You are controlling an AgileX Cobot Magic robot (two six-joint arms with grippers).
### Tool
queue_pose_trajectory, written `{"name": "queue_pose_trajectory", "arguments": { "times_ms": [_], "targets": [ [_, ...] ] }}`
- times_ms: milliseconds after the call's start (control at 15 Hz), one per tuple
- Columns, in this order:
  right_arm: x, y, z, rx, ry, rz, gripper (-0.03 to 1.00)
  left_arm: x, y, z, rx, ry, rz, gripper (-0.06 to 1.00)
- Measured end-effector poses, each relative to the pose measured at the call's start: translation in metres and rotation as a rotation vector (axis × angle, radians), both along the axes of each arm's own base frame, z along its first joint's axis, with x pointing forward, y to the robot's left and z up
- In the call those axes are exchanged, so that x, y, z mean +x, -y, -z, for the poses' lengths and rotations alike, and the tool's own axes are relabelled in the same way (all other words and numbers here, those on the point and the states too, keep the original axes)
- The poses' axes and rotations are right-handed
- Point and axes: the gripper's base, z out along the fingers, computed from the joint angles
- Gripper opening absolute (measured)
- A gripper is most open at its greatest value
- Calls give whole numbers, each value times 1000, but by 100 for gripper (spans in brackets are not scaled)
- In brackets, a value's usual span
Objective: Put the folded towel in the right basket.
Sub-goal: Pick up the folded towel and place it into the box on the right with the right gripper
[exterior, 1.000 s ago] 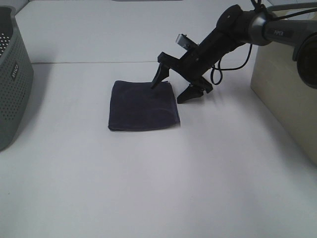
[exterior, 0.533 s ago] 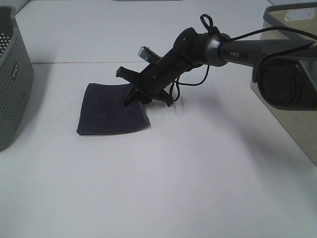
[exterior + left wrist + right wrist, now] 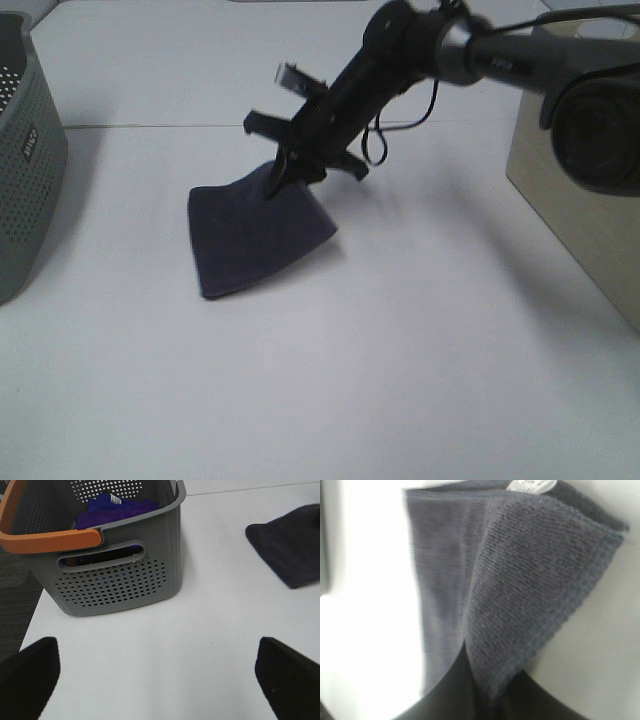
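Two arms are in play; only one has contact with the load.

1. Right gripper [image 3: 283,178]: located in the upper centre of the exterior high frame, with the arm reaching in from the upper right. Its jaws are closed together on one corner of the folded towel [image 3: 255,235]. The right wrist view confirms this: the dark weave [image 3: 520,580] fills the frame, pinched between the dark fingers [image 3: 465,695], with a white label [image 3: 530,485] at the cloth's edge.
2. Folded towel: left of centre in the exterior high frame. The gripped corner is held up; the rest slopes down to the white table [image 3: 400,380], where its lower edge rests.
3. Right basket [image 3: 570,190]: beige, at the right edge of the frame, well apart from the towel.
4. Left gripper [image 3: 157,675]: jaws spread wide, holding nothing, above the table near the grey left basket [image 3: 120,580], which has an orange handle [image 3: 50,540] and contains blue and purple cloths [image 3: 115,507].
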Motion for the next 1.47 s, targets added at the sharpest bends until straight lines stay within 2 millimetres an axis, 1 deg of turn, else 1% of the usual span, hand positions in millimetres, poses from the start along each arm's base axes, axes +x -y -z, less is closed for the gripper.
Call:
{"name": "queue_pose_trajectory", "arguments": {
  "times_ms": [67, 133, 200, 267, 333, 467, 533, 600, 667, 733, 800, 867, 933, 1000, 1133, 1200, 1267, 1333, 1400, 1467],
  "targets": [
    [2, 12, -41, 24, 51, -10, 5, 0, 0, 0, 1, 0, -1, 99],
    [3, 19, -63, 33, 91, -6, 5, 0, 0, 0, 1, 0, -1, 99],
    [3, 34, -104, 42, 178, 10, 5, 0, 0, 0, 1, 0, -1, 99],
    [2, 51, -134, 28, 246, 37, 5, 0, 0, 0, 1, 0, -1, 99],
    [-1, 70, -159, -4, 312, 67, 5, 0, 0, 0, 1, 0, -1, 99],
    [-15, 119, -213, -94, 447, 150, 5, 0, 0, 0, 2, 0, -2, 99],
    [-25, 145, -232, -153, 487, 197, 5, 0, -1, 0, 9, 0, -6, 99],
    [-37, 172, -247, -209, 509, 248, 5, 0, -2, 0, 18, -1, -12, 99],
    [-50, 205, -257, -273, 518, 316, 5, 0, -2, 0, 24, -1, -16, 99],
    [-60, 240, -263, -326, 509, 391, 5, 0, -3, 0, 27, -1, -19, 99],
    [-69, 270, -265, -363, 498, 456, 5, 0, -3, 0, 29, -1, -20, 99],
    [-79, 320, -262, -421, 472, 546, 5, 0, -3, 0, 29, -1, -20, 99],
    [-80, 337, -259, -440, 459, 569, 5, 0, -3, 0, 29, -1, -20, 99],
    [-81, 342, -257, -444, 452, 576, 5, 0, -3, 0, 29, -1, -20, 99],
    [-76, 353, -247, -459, 419, 593, 5, 0, -3, 0, 29, -1, -20, 99],
    [-71, 355, -239, -466, 400, 589, 8, 0, -3, 0, 29, -1, -20, 99],
    [-67, 356, -232, -466, 382, 586, 18, 0, -3, 0, 30, -1, -20, 99],
    [-63, 357, -225, -462, 364, 588, 42, 0, -3, 0, 30, -1, -20, 99],
    [-61, 357, -222, -458, 355, 589, 67, 0, -3, 0, 30, -1, -20, 99],
    [-60, 357, -220, -456, 350, 586, 84, 0, -3, 0, 30, -1, -20, 99]
  ]
}}
